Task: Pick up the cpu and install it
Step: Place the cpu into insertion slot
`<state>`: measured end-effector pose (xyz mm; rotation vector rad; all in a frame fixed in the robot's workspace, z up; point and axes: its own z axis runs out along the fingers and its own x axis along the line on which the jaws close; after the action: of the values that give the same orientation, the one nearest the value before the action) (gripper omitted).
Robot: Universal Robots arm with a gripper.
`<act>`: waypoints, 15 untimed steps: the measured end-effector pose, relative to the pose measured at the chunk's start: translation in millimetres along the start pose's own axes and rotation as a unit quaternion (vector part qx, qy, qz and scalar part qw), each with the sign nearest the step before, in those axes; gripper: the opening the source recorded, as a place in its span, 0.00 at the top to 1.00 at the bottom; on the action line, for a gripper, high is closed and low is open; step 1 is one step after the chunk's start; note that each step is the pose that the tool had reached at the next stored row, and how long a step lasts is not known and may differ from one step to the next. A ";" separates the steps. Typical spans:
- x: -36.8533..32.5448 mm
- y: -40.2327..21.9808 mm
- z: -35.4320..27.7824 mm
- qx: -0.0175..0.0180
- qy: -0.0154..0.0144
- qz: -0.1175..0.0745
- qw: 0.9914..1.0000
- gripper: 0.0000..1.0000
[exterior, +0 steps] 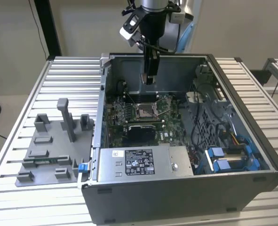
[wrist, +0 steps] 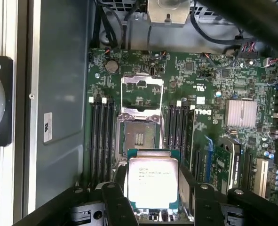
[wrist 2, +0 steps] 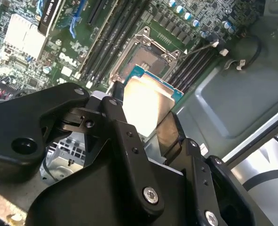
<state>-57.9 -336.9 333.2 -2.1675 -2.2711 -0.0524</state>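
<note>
Here the black two-fingered hand (exterior: pixel 149 78) hangs over the far part of the open grey metal computer case (exterior: pixel 176 190), pinching the small square silver-topped cpu (wrist: pixel 153 181) by two opposite edges (pale lid towards the first wrist camera). The cpu is held in the air, above the green motherboard (wrist: pixel 200 94) and clear of it. The metal-framed square socket (wrist: pixel 139 136) lies just past it, retaining frame (wrist: pixel 142 92) swung open, dark centre exposed. On the exterior view's left, a grey plastic fixture tray (exterior: pixel 49 147) sits on the slatted aluminium desk (exterior: pixel 68 70).
</note>
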 end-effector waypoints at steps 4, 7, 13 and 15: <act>-0.2 1.0 7.3 0.000 0.002 0.001 1.000 1.00; 1.7 1.1 12.8 0.000 0.004 0.002 1.000 1.00; 3.2 1.6 23.8 0.000 0.006 0.002 1.000 1.00; 3.3 1.7 27.5 0.000 0.007 0.002 1.000 1.00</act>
<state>-55.8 -332.8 305.9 -2.1655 -2.2592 -0.0682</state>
